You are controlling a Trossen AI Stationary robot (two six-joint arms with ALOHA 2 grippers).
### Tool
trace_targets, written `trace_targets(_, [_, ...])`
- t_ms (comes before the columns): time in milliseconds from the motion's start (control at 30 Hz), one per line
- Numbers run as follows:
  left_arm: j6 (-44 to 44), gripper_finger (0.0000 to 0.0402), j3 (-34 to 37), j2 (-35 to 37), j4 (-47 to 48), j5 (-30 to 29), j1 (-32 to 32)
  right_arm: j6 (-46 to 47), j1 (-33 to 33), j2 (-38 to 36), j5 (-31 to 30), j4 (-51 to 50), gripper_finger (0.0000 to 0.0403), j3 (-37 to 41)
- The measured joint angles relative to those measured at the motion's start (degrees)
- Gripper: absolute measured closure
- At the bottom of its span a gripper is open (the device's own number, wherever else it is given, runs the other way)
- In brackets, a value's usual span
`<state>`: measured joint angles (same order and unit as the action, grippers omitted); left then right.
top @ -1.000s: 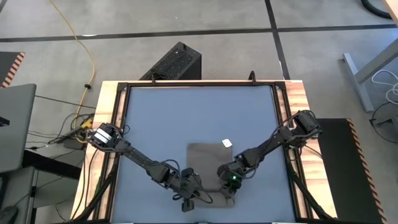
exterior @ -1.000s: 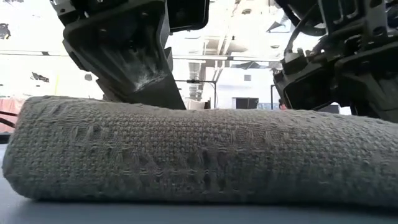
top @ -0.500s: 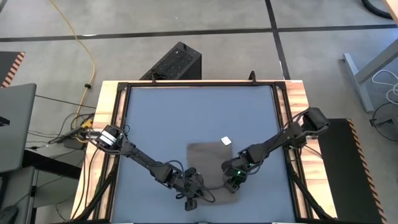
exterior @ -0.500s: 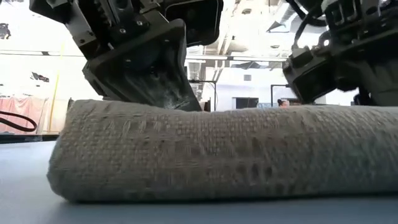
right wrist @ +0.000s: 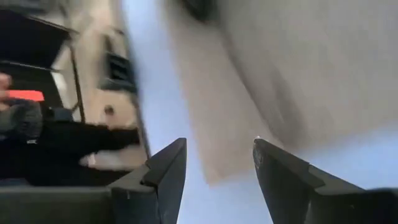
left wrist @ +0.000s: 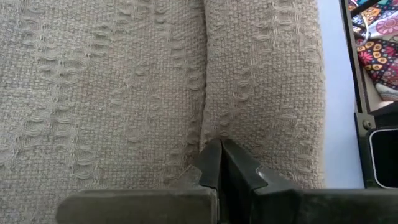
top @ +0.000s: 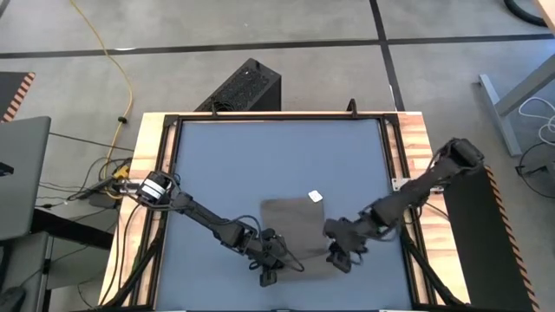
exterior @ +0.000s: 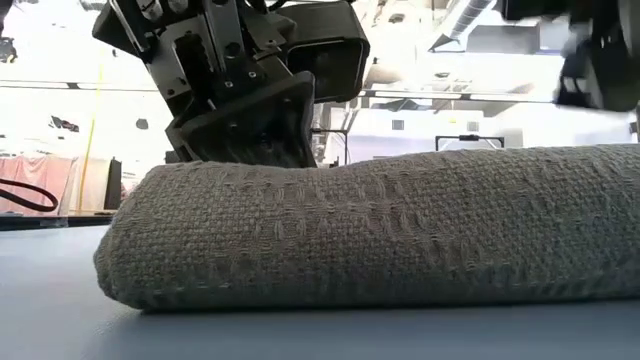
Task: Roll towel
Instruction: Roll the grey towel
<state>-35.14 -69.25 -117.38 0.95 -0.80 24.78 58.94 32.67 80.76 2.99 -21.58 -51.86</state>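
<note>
The grey-brown towel [top: 293, 227] lies on the blue table mat. Its near part is wound into a thick roll [exterior: 380, 240] and its far part lies flat, with the white tag [top: 316, 197] at the far right corner. My left gripper [left wrist: 217, 152] is shut at the roll's left end [top: 269, 260], just behind the roll in the low view [exterior: 250, 120]. My right gripper [right wrist: 214, 162] is open and hangs above the mat off the roll's right end [top: 340, 256], with nothing between its fingers. My left gripper has its shut fingertips [left wrist: 211, 149] in the crease [left wrist: 204, 118] where the roll meets the flat layer. The fingers slant down from the table's left and lie along the crease. The towel rests on the mat.
A black frame and wooden strips [top: 147, 173] border the mat. Bare mat [top: 277, 156] lies beyond the towel toward the far edge. Past the table's right side are a black surface [top: 486, 234] and clutter [left wrist: 379, 37].
My right gripper has risen off the right end of the roll and swung toward the table's right edge. My left gripper has gone a little toward the far edge and stayed shut. The roll's left end has shifted rightward.
</note>
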Motion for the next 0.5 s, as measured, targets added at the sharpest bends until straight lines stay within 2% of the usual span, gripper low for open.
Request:
trace_targets(100, [0.0,0.0401,0.0,0.0,0.4,0.5,-0.3,-9.1,5.3,0.1,-10.2,6.8,0.0191,-0.1])
trace_targets(233, [0.0,0.0401,0.0,0.0,1.2,1.2,-0.5,-20.4,11.2,4.1,-19.4,10.8,0.0191,-0.1])
trace_targets(367, [0.0,0.0401,0.0,0.0,1.3,1.7,-0.7,-26.4,14.7,8.6,-26.1,10.6,0.0191,-1.5])
trace_targets(500, [-0.2,0.0401,0.0,0.0,1.5,2.1,-0.7,-29.5,15.9,12.7,-31.5,5.8,0.019,-4.9])
